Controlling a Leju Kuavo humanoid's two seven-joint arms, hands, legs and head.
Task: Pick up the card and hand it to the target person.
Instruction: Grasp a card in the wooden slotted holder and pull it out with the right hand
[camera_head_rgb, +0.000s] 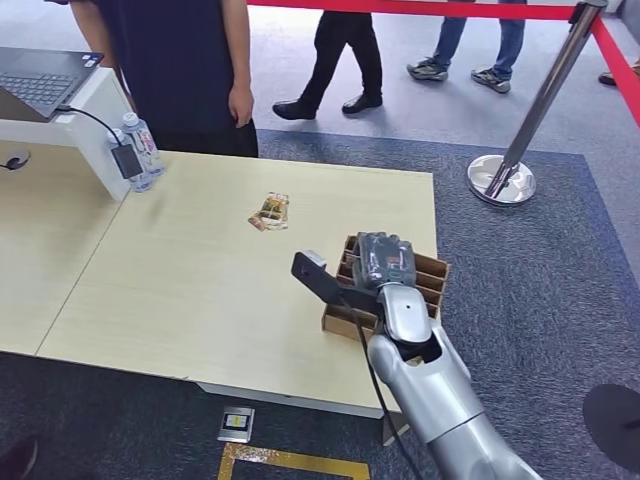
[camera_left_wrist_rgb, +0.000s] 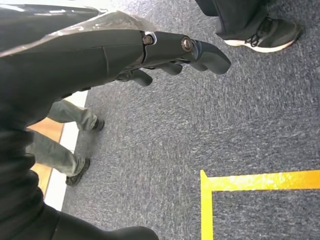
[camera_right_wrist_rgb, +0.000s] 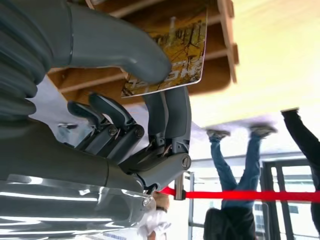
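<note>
My right robot hand (camera_right_wrist_rgb: 151, 100) pinches the card (camera_right_wrist_rgb: 177, 47) between thumb and fingers right above the slotted wooden box (camera_head_rgb: 430, 275), its long axis running away from my palm, while the target person (camera_head_rgb: 189, 70) stands beyond the tabletop (camera_head_rgb: 189, 270), far from that box.

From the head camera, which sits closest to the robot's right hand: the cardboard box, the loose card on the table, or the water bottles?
1. Brown slotted cardboard box, directly beneath the right hand.
2. Yellow printed card, mid-table.
3. Clear plastic water bottles, at the far-left table corner.
</note>
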